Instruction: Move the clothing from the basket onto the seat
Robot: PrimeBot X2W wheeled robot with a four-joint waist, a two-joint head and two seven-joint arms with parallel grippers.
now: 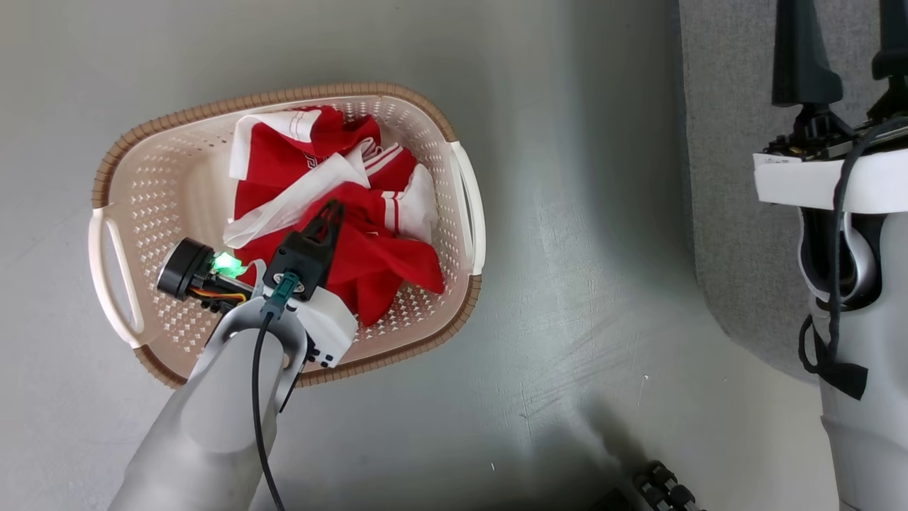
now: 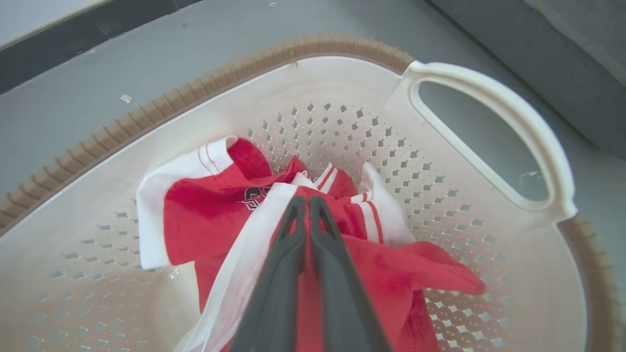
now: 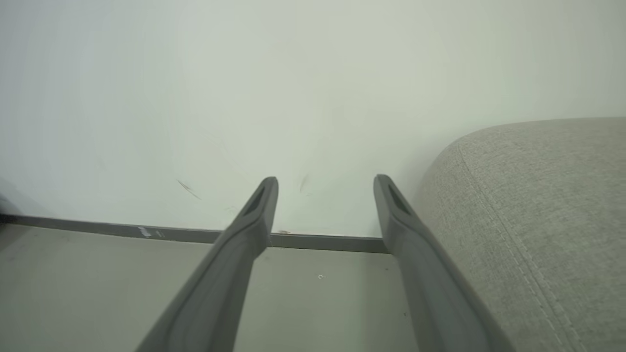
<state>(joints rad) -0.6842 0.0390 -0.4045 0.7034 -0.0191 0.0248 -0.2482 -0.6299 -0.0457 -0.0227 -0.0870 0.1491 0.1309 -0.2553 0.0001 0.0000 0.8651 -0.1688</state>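
The clothing [image 1: 358,245], a crumpled heap of red shirts with white trim, lies inside the basket [image 1: 135,142] on the grey floor [image 1: 567,298]. In the head view the heap runs roughly from 11 o'clock to 5 o'clock. The left pincer [image 1: 332,209] comes in from 7 o'clock, its fingers pressed together with their tips sunk in the middle of the pile, apparently nipping a fold. The seat [image 1: 738,177] stands well apart at 3 o'clock from the basket, so any carry has to travel that way across open floor. The right pincer [image 1: 844,42] hangs at the seat's edge with its fingers spread wide and nothing between them. That makes it the arm nearer the seat, while the left arm is the one at the load.

In the left wrist view, the left pincer [image 2: 307,200] points to 12 o'clock with its two dark fingers closed against each other. Their tips sit where a white band crosses red cloth on the clothing [image 2: 205,220]. The basket [image 2: 342,117] wall rises behind, with a handle [image 2: 494,122] at 2 o'clock. Whether more than one shirt is caught cannot be told.

In the right wrist view, the right pincer [image 3: 325,183] gapes wide and empty above the floor [image 3: 98,293]. The seat [image 3: 538,220] is just beside it at 3 o'clock, with a pale wall [image 3: 244,88] ahead.
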